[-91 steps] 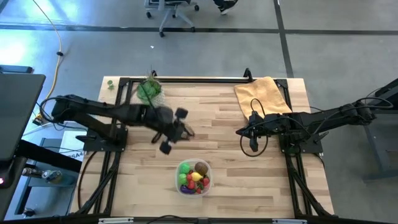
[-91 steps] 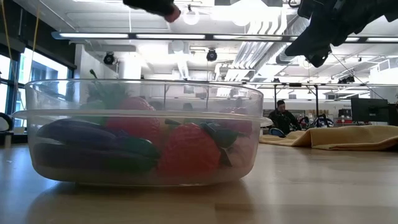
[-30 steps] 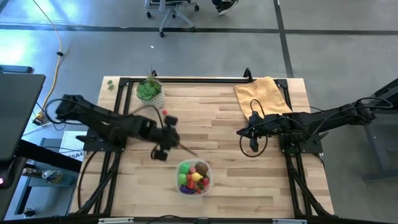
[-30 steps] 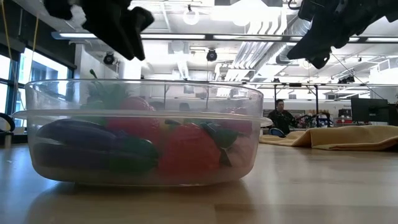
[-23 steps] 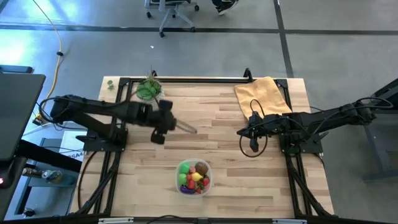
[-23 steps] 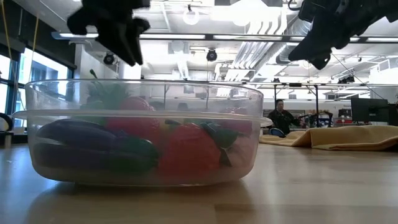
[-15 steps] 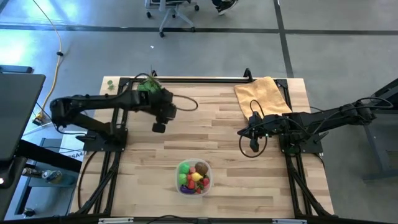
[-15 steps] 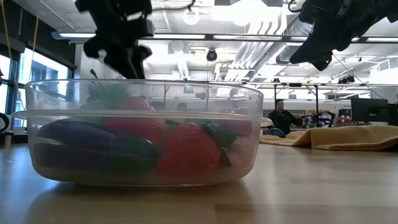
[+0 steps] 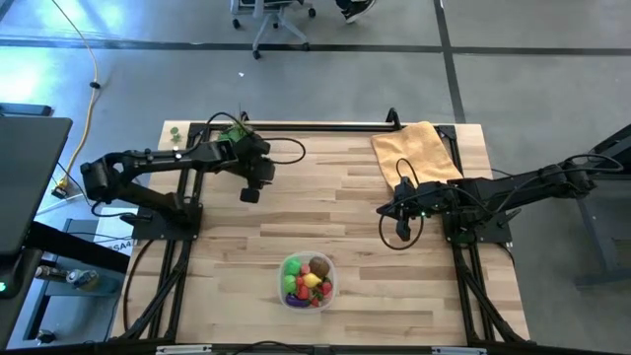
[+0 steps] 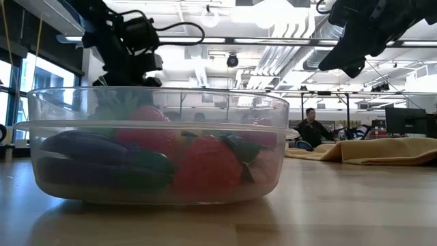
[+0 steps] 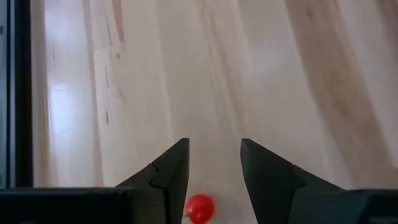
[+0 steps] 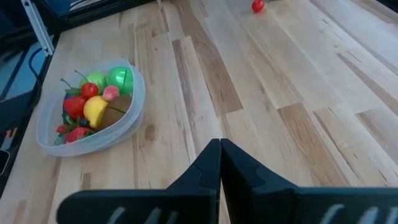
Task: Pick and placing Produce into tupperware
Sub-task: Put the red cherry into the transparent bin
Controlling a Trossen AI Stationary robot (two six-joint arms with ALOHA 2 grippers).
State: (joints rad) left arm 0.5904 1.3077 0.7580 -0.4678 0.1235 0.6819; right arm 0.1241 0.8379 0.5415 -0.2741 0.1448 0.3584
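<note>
Near edge of the table (image 9: 394, 316): I see the tupperware (image 9: 308, 280) standing on the wood close to the front edge, roughly midway across; from the low camera its clear wall (image 10: 157, 147) fills the foreground, with bare plank before it and to either side. The produce (image 9: 310, 279) lies heaped inside: a purple eggplant (image 10: 89, 154) low against the wall, red strawberries (image 10: 205, 164) beside it, a yellow lemon (image 12: 96, 110), a brown kiwi (image 9: 318, 265) and green pieces; nothing overhangs the rim.

Middle ground: open boards run between the tub and both arms. My right gripper (image 9: 399, 233) hangs above the wood at the right of centre, well apart from the tub; its fingers (image 12: 219, 163) are pressed together with nothing between them.

Far side: my left gripper (image 9: 250, 193) sits toward the rear left, near the black frame rail; its fingers (image 11: 177, 167) stand partly spread and clasp nothing. A small red berry (image 11: 200, 208) lies loose on the wood by the base of the gap between them, touching neither as far as I can tell; the same berry (image 12: 257, 6) shows from the right wrist camera. A green plant (image 9: 233, 138) stands at the rear left corner, largely hidden by the arm; a yellow cloth (image 9: 418, 150) lies at the rear right.
</note>
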